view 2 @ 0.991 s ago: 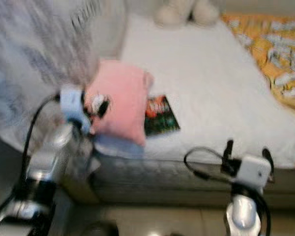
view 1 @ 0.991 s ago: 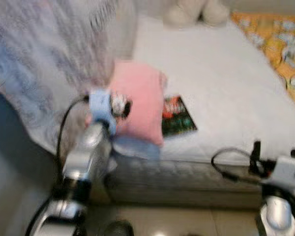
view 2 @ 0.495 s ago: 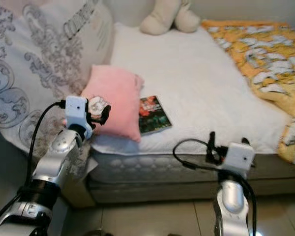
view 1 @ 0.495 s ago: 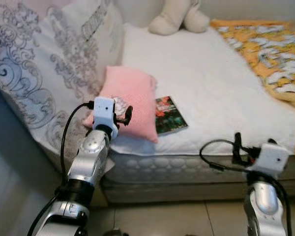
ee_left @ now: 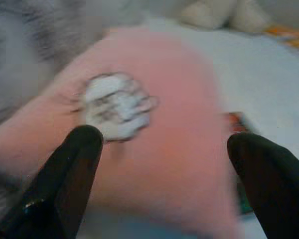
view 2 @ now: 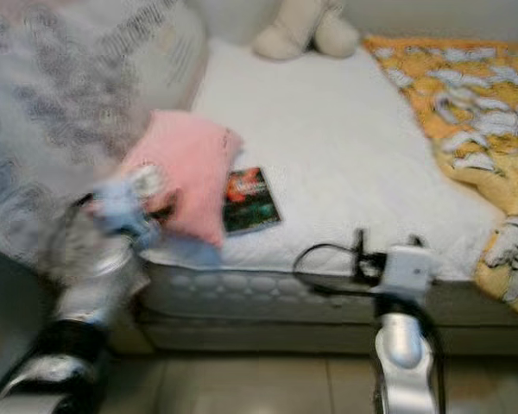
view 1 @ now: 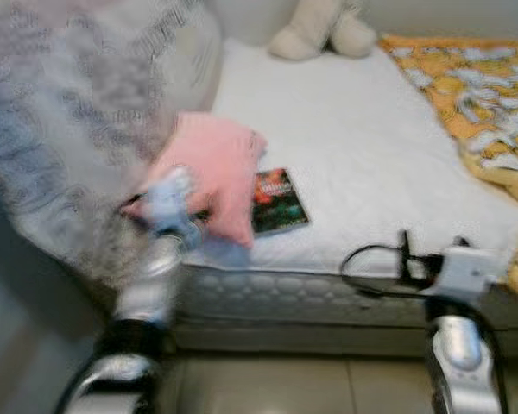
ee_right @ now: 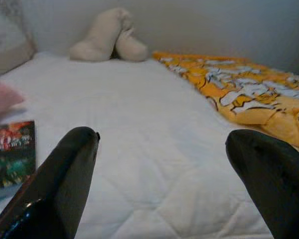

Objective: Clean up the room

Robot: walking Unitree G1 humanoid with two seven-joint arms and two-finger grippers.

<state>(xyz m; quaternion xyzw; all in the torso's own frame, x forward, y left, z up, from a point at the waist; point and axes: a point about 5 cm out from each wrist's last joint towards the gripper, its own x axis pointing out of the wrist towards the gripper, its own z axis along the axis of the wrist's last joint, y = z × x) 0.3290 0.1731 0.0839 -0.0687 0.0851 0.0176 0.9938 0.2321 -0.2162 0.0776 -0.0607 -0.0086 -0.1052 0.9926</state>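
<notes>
White mattress (view 1: 371, 155), centre; orange blanket (view 1: 483, 95) at 2 o'clock; pink pillow (view 1: 216, 164) at 9 o'clock, book (view 1: 276, 200) touching alongside. Left gripper (ee_left: 164, 164) spread before pillow; right gripper (ee_right: 164, 164) spread at 5 o'clock.

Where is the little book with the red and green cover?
The book lies flat on the white bed near its front edge, on the robot's left side, right beside the pink pillow.
</notes>
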